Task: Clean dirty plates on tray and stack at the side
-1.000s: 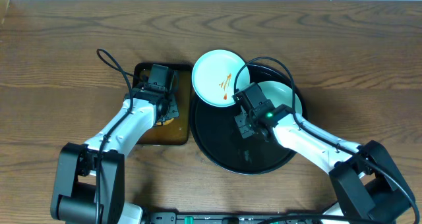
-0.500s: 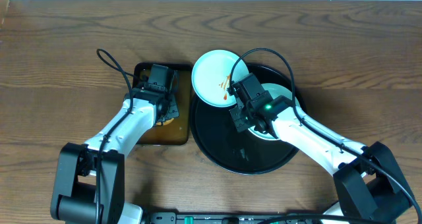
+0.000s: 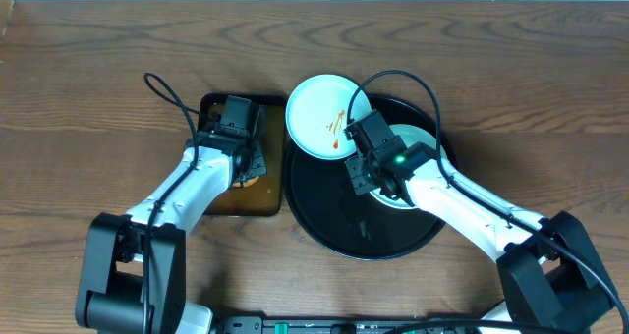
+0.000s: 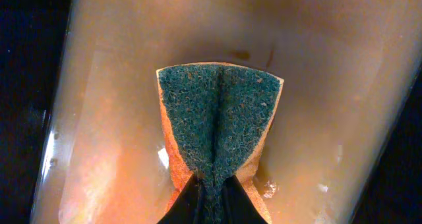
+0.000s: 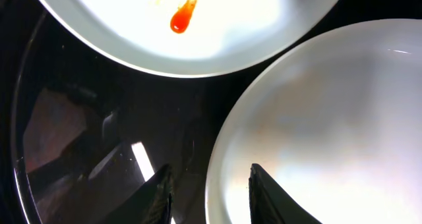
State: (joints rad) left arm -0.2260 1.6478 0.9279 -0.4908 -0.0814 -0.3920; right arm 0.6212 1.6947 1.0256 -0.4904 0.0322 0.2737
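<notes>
Far left: bare wood-grain bench (image 3: 69, 108).

Next along, the left arm (image 3: 192, 189), reaching up over a brown tray (image 3: 218, 204) with a wet, glossy floor. Left jaws: shut tight on a sponge (image 4: 217, 118), pinching its near end and folding it down the middle. Green scouring face up, orange body showing at both edges. Hangs low over the brown tray's floor; touching or not, cannot tell.

Just right of the brown tray, the black tray (image 3: 329, 216), round, glossy, raised rim.

Across its upper-left rim, the sauced plate (image 3: 316, 100), pale and round. Lies partly over the rim and partly out over the bench, near the brown tray's top right corner. Carries thin orange sauce (image 3: 337, 126) toward its right side, ending in 1 red-orange drop near the edge in the right wrist view.

Further right, inside the black tray at its upper right, the plain plate (image 3: 428, 138), pale and glossy on the part in view. Sits close beside the sauced plate, with a strip of black tray floor between the 2.

From the lower right, the right arm (image 3: 462, 201), reaching up and left over the black tray. Right jaws: part open, gripping nothing. Stand astride the plain plate's left rim, 1 of the fingers (image 5: 160, 194) over the black floor, the other over the plate's face.
</notes>
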